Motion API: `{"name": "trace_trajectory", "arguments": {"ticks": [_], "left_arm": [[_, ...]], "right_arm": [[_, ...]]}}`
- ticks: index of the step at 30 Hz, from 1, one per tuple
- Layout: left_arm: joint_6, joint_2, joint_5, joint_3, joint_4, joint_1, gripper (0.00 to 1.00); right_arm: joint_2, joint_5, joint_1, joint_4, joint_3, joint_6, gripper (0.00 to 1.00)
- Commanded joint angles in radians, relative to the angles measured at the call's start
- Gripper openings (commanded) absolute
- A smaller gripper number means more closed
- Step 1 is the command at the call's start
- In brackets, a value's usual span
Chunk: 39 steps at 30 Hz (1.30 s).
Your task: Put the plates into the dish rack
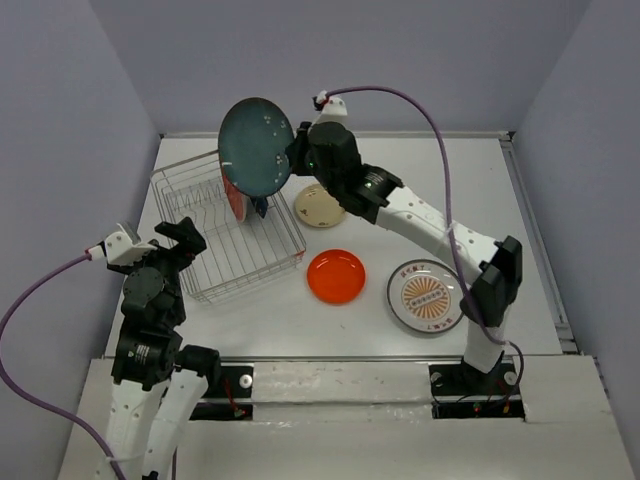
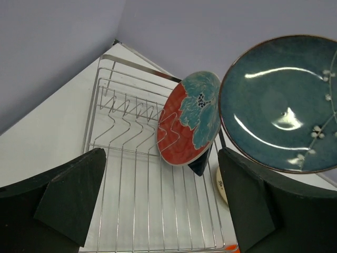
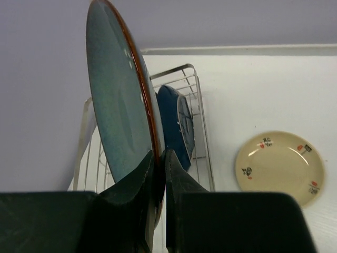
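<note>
Upright dark teal plate [image 1: 256,146], pinched by the right pincer [image 3: 158,174], over the dish rack [image 1: 200,270]'s floral plate [image 2: 189,118]; left pincer [image 2: 160,176] spread.

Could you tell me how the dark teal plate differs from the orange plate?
The dark teal plate is held on edge in the air by the right end effector; the orange plate lies flat on the table. The teal plate has small white flecks; the orange plate is plain. Both are round.
</note>
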Motion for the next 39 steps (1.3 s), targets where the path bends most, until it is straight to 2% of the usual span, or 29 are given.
{"name": "trace_trajectory", "arguments": {"ticks": [1, 2, 6, 9, 14, 17, 21, 31, 39], "left_arm": [[-0.031, -0.015, -0.121, 0.051, 0.007, -0.025, 0.99], [-0.035, -0.018, -0.134, 0.053, 0.002, -0.032, 0.99], [-0.029, 0.002, -0.174, 0.062, -0.005, -0.086, 0.99], [-0.028, -0.018, -0.197, 0.059, -0.016, -0.109, 0.99], [-0.037, -0.047, -0.224, 0.059, -0.028, -0.123, 0.99], [-0.043, -0.050, -0.229, 0.062, -0.033, -0.127, 0.99], [-0.043, -0.041, -0.220, 0.062, -0.031, -0.131, 0.99], [-0.045, -0.021, -0.191, 0.062, -0.024, -0.132, 0.99], [-0.042, -0.027, -0.186, 0.061, -0.025, -0.143, 0.99]], "right_arm": [[0.127, 0.181, 0.062, 0.096, 0.317, -0.051, 0.07], [0.163, 0.207, 0.094, 0.091, 0.364, -0.075, 0.07], [0.428, 0.345, 0.154, 0.048, 0.738, -0.253, 0.07], [0.518, 0.383, 0.163, 0.086, 0.844, -0.330, 0.07], [0.601, 0.489, 0.206, 0.328, 0.820, -0.514, 0.07], [0.656, 0.538, 0.229, 0.481, 0.825, -0.737, 0.07], [0.728, 0.586, 0.240, 0.640, 0.855, -0.893, 0.07], [0.787, 0.640, 0.249, 0.797, 0.833, -1.002, 0.07], [0.820, 0.650, 0.258, 0.760, 0.802, -0.950, 0.07]]}}
